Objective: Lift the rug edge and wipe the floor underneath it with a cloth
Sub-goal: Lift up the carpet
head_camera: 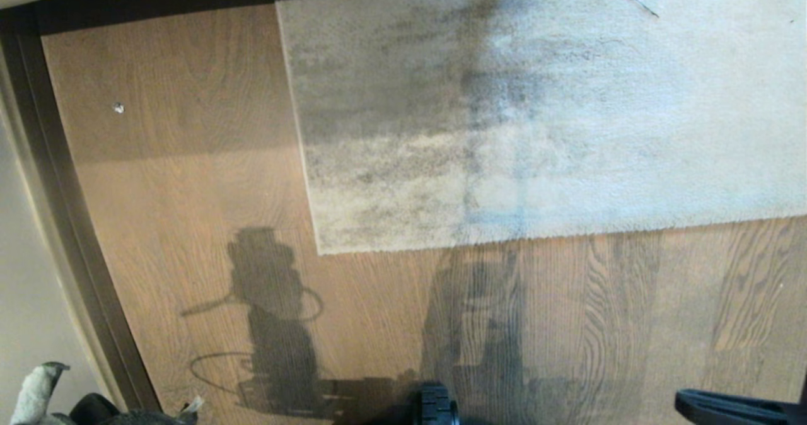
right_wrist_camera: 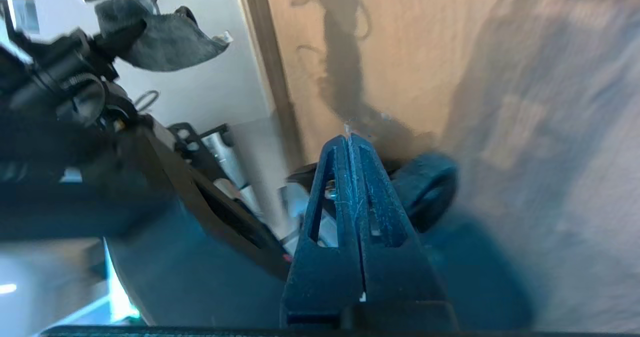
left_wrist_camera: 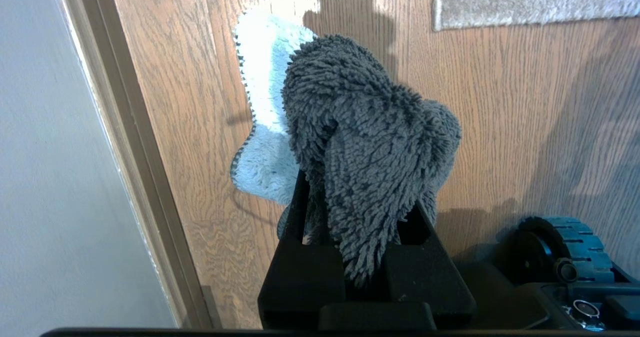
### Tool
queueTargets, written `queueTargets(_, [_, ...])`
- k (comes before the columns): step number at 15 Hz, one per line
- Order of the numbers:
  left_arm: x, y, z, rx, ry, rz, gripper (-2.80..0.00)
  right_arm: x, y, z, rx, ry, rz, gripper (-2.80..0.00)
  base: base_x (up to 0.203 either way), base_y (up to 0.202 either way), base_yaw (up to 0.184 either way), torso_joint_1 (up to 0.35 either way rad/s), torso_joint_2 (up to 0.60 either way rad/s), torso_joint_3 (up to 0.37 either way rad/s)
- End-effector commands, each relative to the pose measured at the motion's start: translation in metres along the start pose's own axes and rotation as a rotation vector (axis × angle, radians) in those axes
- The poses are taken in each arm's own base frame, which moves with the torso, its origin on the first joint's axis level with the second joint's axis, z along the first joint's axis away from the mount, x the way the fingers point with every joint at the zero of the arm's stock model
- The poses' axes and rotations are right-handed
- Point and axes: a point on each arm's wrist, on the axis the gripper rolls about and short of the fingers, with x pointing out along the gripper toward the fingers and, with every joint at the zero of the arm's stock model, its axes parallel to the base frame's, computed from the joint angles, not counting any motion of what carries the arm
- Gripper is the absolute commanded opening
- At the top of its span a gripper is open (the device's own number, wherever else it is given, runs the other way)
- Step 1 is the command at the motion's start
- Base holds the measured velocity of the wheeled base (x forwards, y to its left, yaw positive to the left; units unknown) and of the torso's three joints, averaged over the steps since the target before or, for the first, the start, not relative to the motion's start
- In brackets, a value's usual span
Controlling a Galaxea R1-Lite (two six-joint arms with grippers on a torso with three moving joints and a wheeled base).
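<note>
At the far left of the head view, only a scrap of the cloth [head_camera: 38, 390] shows in the bottom corner beside the skirting [head_camera: 75, 236]. The left wrist view shows what that view hides: the left gripper [left_wrist_camera: 357, 237] is clamped on the cloth [left_wrist_camera: 370, 142], whose shaggy dark grey side bunches between the fingers [left_wrist_camera: 425, 272] while a pale blue side fans out behind. No writing or label can be read. Across the middle lies the floor [head_camera: 189, 223], bare, with the rug edge [head_camera: 536, 232] flat on it and its corner toward the centre. At the right, the right gripper [right_wrist_camera: 350, 139] hangs above the floor [right_wrist_camera: 425, 52], its fingers pressed together on nothing; the head view catches only a dark sliver of it [head_camera: 731, 406].
</note>
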Motion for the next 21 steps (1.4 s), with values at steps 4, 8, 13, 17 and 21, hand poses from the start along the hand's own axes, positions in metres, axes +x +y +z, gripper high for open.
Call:
queueTargets(4, [0.0, 0.0, 0.0, 0.0, 0.0, 0.0, -2.8, 0.058, -0.008, -0.001, 0.055, 0.175, -0.011, -2.8, 0.0, 0.0, 0.0, 0.0, 0.0, 0.0])
queueTargets(8, [0.0, 0.0, 0.0, 0.0, 0.0, 0.0, -2.8, 0.106, 0.001, -0.014, 0.027, 0.265, 0.069, -2.8, 0.0, 0.0, 0.0, 0.0, 0.0, 0.0])
queueTargets(13, [0.0, 0.0, 0.0, 0.0, 0.0, 0.0, -2.8, 0.172, 0.013, -0.026, 0.007, 0.277, -0.115, -2.8, 0.0, 0.0, 0.0, 0.0, 0.0, 0.0])
queueTargets(17, [0.0, 0.0, 0.0, 0.0, -0.001, 0.0, -2.8, 0.197, 0.022, -0.034, 0.133, 0.231, -0.299, -2.8, 0.0, 0.0, 0.0, 0.0, 0.0, 0.0])
queueTargets(21, [0.0, 0.0, 0.0, 0.0, 0.0, 0.0, -2.8, 0.214, 0.016, -0.054, 0.184, 0.226, -0.457, 0.0, 0.0, 0.0, 0.0, 0.0, 0.0, 0.0])
